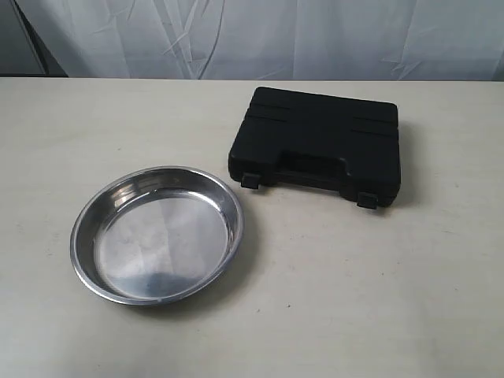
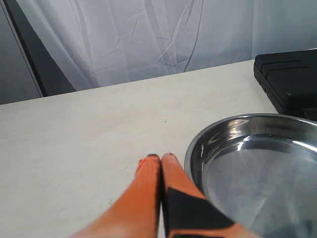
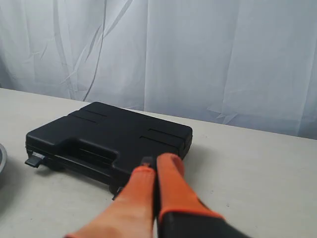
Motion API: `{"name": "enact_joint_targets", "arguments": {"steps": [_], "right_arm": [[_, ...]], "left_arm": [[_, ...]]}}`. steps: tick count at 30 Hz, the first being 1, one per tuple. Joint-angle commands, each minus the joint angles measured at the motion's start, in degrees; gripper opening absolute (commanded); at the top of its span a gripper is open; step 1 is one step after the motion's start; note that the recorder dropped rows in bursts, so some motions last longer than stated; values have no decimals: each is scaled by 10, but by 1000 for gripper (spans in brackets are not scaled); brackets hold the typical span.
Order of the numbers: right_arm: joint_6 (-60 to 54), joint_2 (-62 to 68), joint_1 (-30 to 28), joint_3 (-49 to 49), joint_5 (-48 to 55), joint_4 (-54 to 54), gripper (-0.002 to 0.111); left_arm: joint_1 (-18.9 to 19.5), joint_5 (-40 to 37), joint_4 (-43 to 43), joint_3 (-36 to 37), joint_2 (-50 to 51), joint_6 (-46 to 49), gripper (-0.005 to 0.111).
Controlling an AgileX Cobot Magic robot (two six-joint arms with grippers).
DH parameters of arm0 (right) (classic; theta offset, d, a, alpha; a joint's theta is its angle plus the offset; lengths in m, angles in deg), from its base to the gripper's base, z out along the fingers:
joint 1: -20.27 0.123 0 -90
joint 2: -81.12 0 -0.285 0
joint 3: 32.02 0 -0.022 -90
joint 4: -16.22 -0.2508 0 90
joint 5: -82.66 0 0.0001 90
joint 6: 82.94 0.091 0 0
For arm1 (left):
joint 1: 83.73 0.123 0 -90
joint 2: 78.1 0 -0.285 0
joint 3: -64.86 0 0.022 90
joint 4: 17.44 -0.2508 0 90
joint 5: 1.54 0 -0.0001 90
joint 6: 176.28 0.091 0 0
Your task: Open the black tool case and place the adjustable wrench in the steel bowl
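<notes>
The black tool case lies closed on the table at the back right, its two latches facing the front; it also shows as the case and a corner of the case. The steel bowl sits empty at the front left, and the bowl fills part of the left wrist view. The adjustable wrench is hidden. My left gripper is shut, empty, held above the table short of the bowl. My right gripper is shut, empty, held high, short of the case. Neither gripper appears in the exterior view.
A white curtain hangs behind the pale table. A dark upright edge stands at the back beyond the table.
</notes>
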Motion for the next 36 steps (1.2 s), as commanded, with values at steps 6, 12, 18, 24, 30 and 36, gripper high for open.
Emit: {"name": "enact_joint_targets", "arguments": {"steps": [6,12,18,24,30,36], "right_arm": [[-1,-3,-4,1,-3,0,-1],[-1,-3,-4,1,-6,0,-1],[-1,-3,-4,1,-85,-17,-1],[15,-3,-4,1,-142,-376,-1],[-17,-2,-4,-78,-93,-339,-1],[-17,89,-4,-159,-226,-244,-1]], "left_arm": [[-2,8,-1,-1,2,-2,0],[-2,8,-1,-1,2,-2,0],[-2,8,-1,-1,2,-2,0],[-2,8,-1,-1,2,-2,0],[-2,8,-1,-1,2,-2,0],[-2,8,-1,-1,2,-2,0]]}}
